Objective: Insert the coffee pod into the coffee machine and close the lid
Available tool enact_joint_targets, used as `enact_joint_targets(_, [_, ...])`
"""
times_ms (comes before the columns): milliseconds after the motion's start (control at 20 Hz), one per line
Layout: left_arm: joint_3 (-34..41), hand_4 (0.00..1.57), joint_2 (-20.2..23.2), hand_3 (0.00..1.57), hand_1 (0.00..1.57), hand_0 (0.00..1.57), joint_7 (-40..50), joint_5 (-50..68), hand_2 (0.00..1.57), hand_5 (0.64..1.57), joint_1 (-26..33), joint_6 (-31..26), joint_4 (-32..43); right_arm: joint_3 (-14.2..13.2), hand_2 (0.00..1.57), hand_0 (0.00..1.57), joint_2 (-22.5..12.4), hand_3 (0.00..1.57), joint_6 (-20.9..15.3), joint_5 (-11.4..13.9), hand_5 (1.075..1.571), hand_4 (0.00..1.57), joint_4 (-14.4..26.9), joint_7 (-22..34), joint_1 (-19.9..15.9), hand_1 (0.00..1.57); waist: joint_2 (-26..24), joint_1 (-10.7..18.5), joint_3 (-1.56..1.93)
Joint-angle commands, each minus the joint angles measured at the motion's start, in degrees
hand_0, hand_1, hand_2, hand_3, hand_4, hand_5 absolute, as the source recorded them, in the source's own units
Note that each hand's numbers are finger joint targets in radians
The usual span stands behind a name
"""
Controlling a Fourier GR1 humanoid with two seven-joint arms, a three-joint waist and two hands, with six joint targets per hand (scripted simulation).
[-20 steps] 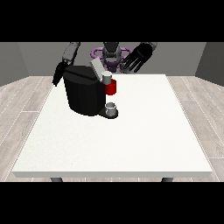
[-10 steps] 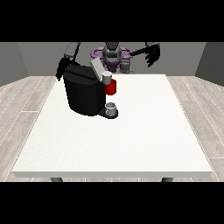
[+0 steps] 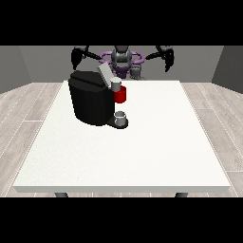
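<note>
Two black hands, both hanging low at about the robot's waist height, well behind the big white counter (image 3: 142,142) and touching nothing. Hand at the view's left (image 3: 77,55) hangs above and behind the machine's back corner; hand at the view's right (image 3: 166,56) is far out on the other side, well apart from everything on the counter. Fingers on both point downward, but whether they're released or clenched I cannot tell, too small to read.

Boxy black coffee machine (image 3: 91,98) sits on the counter's far left part, upright, its body slightly wider than tall. Its front faces the view's right: the brew head sticks out that way, with a red cylindrical section (image 3: 120,95) under it. The grey flat lid (image 3: 103,73) is up, tilted, its long axis running diagonally from the hinge near the brew head up toward the view's left. So lid not closed.

Small light-grey cylindrical coffee pod (image 3: 115,85) sits upright on top of the red section, just beside the lid's lower end, its axis vertical. How deep it is seated cannot be told.

Small grey cup (image 3: 120,117) stands upright on the machine's dark drip base, directly below the red section, open end up.

Robot's grey and purple torso (image 3: 121,60) is centred behind the counter's far edge.
</note>
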Motion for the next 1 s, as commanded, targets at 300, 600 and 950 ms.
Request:
enact_joint_targets(300, [-1.34,0.36,-0.36,0.00,0.00,0.00,4.13,5.15,0.00,1.571,5.14,-2.72,-8.26,1.90,0.00,0.00,-6.03,0.00,7.48,-0.16,1.571,0.24,-6.67,3.25,-6.81,0.00,1.02,2.03,0.02])
enact_joint_targets(600, [-8.59,0.38,-1.26,0.00,0.00,0.00,6.23,9.40,0.00,1.571,8.37,-1.73,-17.69,-4.19,0.00,0.00,-6.55,0.00,5.20,-3.29,1.571,0.00,-0.71,3.96,-12.31,0.00,6.31,6.45,0.05])
enact_joint_targets(950, [-13.76,0.28,-1.27,0.00,0.00,0.00,8.42,13.46,0.00,1.571,11.88,1.76,-25.39,-7.17,0.00,0.00,-6.24,0.00,6.59,-8.93,1.571,0.09,2.91,8.92,-19.79,0.00,10.52,6.77,0.04])
